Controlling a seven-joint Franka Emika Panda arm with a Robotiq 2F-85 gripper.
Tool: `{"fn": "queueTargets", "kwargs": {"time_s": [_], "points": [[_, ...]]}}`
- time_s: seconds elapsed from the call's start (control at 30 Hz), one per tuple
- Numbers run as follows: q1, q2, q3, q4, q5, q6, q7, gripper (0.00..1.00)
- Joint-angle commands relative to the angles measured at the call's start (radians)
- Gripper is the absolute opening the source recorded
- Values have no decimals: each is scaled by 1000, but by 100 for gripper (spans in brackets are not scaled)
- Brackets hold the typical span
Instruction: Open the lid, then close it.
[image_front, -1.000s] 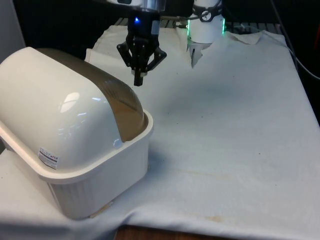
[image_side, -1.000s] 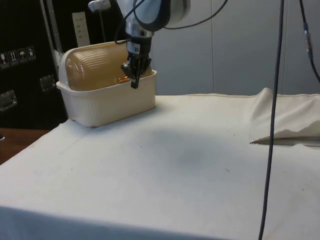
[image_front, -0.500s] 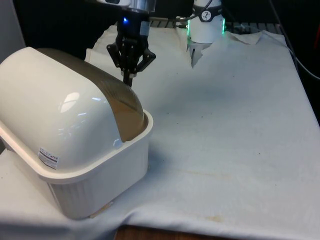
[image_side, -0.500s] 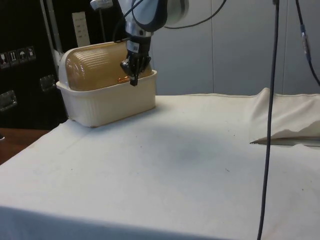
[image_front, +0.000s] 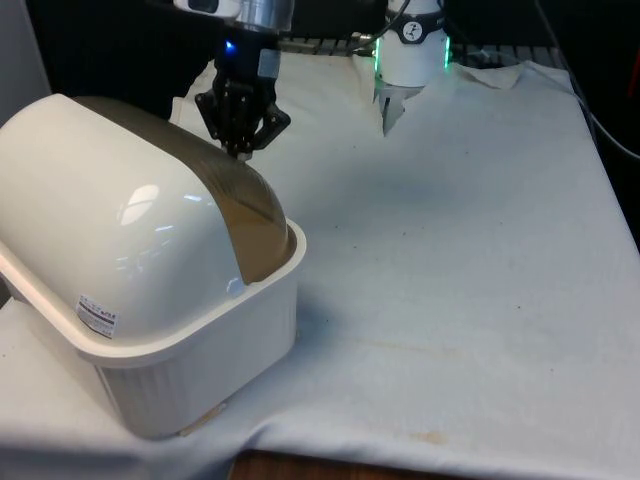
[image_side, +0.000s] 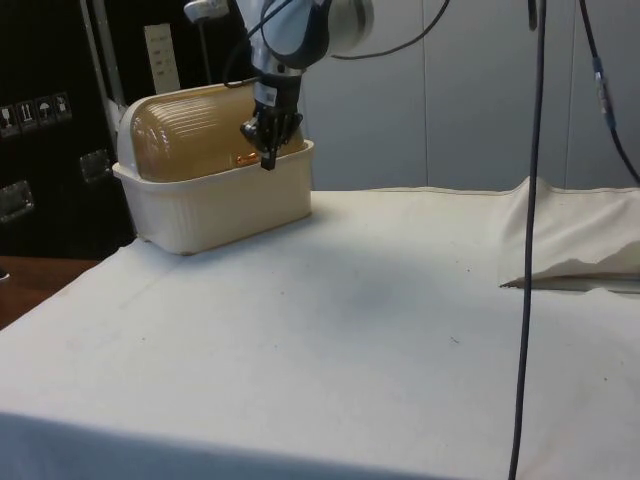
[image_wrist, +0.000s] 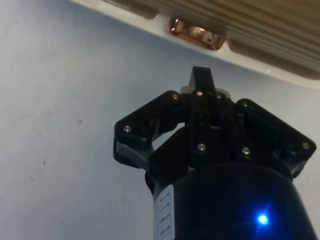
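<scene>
White-clothed tabletop (image_front: 450, 250) lay bare in the near ground. Cream bread box (image_front: 190, 340) sat on it, near side of the gripper and partly below it, amber roll lid (image_front: 245, 215) down and shut. Gripper (image_front: 240, 152) hung just past the lid's far edge, close above the box rim, fingers pressed together on nothing. Small copper-coloured lid handle (image_wrist: 196, 35) sat just ahead of the fingertips, apart from them.
</scene>
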Motion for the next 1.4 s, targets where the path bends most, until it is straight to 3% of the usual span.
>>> {"fn": "queueTargets", "kwargs": {"time_s": [0.0, 0.2, 0.23, 0.27, 0.53, 0.57, 0.6, 0.87, 0.9, 0.93, 1.17, 1.2, 1.23, 1.37], "points": [[-7, 7, 6, 6, 15, 12, -3, 0], [-5, 17, -1, 19, 27, 23, 5, 0], [0, 16, -9, 19, 16, 11, 7, 0], [-5, 17, 0, 19, 28, 24, 6, 0], [-5, 18, 6, 20, 44, 28, 7, 0], [1, 16, -7, 19, 29, 14, 13, 0], [-6, 20, 7, 21, 45, 27, 8, 0], [-8, 38, 16, 41, 49, 20, 20, 0], [2, 27, -1, 29, 30, 14, 26, 0], [-9, 40, 17, 44, 50, 20, 22, 0], [-7, 54, 18, 68, 77, 19, 24, 0], [2, 50, 3, 61, 61, 14, 30, 0], [-7, 53, 19, 68, 81, 20, 23, 0], [-5, 41, 24, 60, 99, 22, 22, 0]]}}
